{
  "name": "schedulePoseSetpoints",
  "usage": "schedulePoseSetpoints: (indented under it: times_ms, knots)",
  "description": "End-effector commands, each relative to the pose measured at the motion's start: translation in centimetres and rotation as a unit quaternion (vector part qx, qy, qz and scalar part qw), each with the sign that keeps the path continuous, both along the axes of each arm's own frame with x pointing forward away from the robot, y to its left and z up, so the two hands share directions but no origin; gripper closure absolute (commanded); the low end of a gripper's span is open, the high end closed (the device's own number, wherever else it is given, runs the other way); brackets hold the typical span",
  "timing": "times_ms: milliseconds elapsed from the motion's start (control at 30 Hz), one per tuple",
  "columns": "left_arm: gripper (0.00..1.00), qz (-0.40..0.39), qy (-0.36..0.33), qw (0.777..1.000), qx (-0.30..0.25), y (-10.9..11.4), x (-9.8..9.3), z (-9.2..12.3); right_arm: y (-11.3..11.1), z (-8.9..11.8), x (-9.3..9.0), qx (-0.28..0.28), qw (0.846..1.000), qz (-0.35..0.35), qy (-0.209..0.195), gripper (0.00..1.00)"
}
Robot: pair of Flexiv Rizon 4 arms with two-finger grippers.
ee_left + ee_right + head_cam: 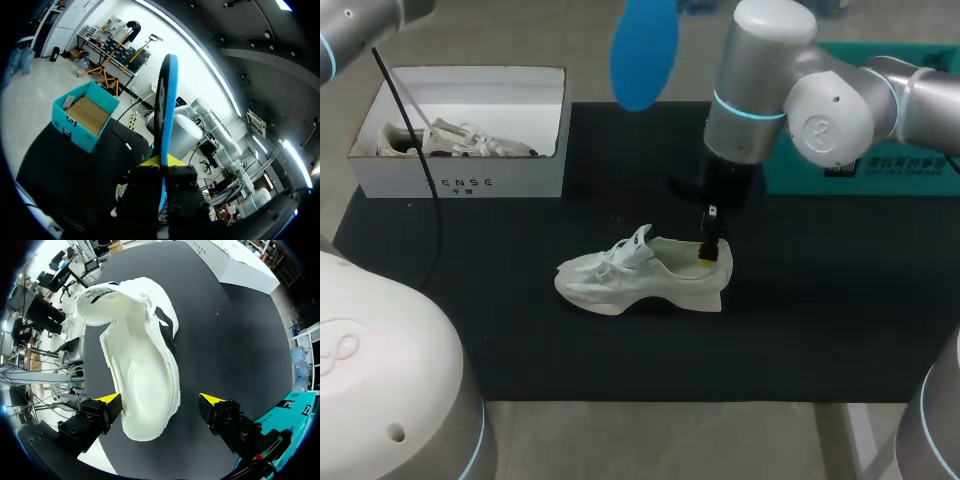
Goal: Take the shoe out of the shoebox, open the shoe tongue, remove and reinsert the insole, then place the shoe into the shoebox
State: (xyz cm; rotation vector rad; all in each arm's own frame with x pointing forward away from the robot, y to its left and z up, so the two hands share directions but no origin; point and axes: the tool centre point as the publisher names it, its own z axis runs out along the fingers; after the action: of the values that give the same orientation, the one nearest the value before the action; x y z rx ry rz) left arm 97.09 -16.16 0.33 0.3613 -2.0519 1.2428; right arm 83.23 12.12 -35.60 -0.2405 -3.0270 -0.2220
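Right gripper (161,400): gapes wide across the heel of the shoe (140,365), grips nothing; one finger just beside the heel, the other apart from it. Likely poised there to steady the heel for reinsertion. Left gripper (161,162): clamped on the blue insole (166,100), held upright and high above the table, probably to keep clear of the shoe until aimed. Shoe: upright on its sole on the black mat (820,300), tongue lifted, mouth open upward and empty, ready to take the insole. Shoebox (470,180): well apart, at the mat's far left corner.
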Motion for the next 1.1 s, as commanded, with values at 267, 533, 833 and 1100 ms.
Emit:
schedulePoseSetpoints:
  times_ms: [267, 533, 833, 1100]
  knots:
    - [1.0, 0.001, -0.001, 1.0, 0.0, 0.0, -0.1, -0.1, 0.9, -1.8, 1.7, -0.012, 1.0, 0.009, 0.006, 0.0]
    - [1.0, 0.001, -0.001, 1.0, 0.0, 0.0, -0.1, -0.1, 1.0, -3.5, 1.5, -0.009, 1.0, 0.005, 0.015, 0.0]
    - [1.0, 0.001, -0.001, 1.0, 0.0, 0.0, -0.1, -0.1, 1.2, -4.7, 1.1, -0.007, 1.0, 0.008, 0.02, 1.0]
    - [1.0, 0.001, -0.001, 1.0, 0.0, 0.0, -0.1, -0.1, 1.1, -4.7, 0.7, -0.007, 1.0, 0.007, 0.017, 1.0]
